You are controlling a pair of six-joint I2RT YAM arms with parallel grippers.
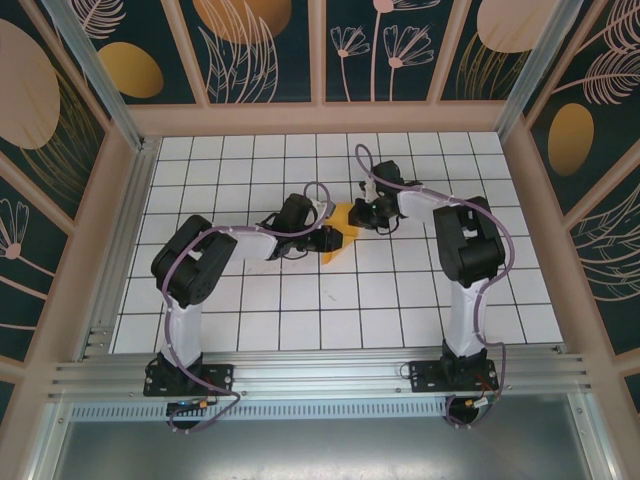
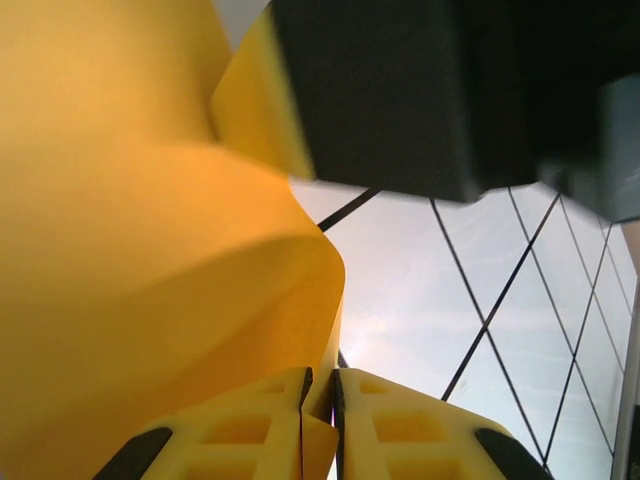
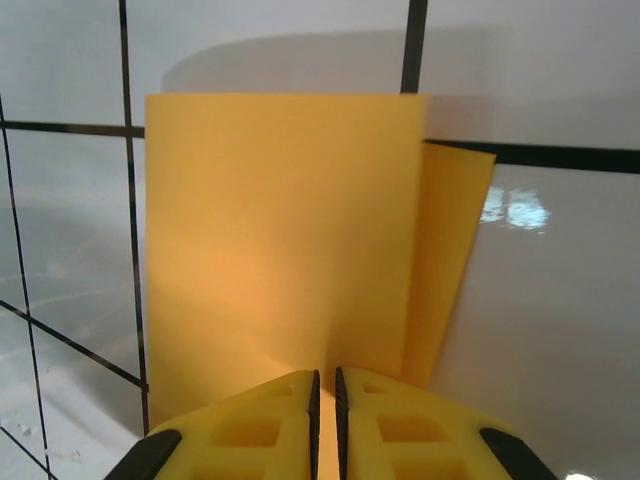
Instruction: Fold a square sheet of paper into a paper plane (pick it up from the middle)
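Orange and thin, the square sheet of paper (image 1: pixel 340 224) sits at the middle of the white gridded desk (image 1: pixel 300 300), between the two arms. The left pincer (image 2: pixel 320 385) is clamped on it from the left, and the sheet curls over the fingers. The right pincer (image 3: pixel 325 380) is slightly open over it on the right, where a folded flap shows beside the main panel.

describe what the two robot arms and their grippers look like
The left arm and right arm have white tubular links, bulky black joint housings and black bases, with a thin lilac cable looping along each. The left gripper and right gripper have yellow moulded plastic fingers with recessed pockets and black outer corners.
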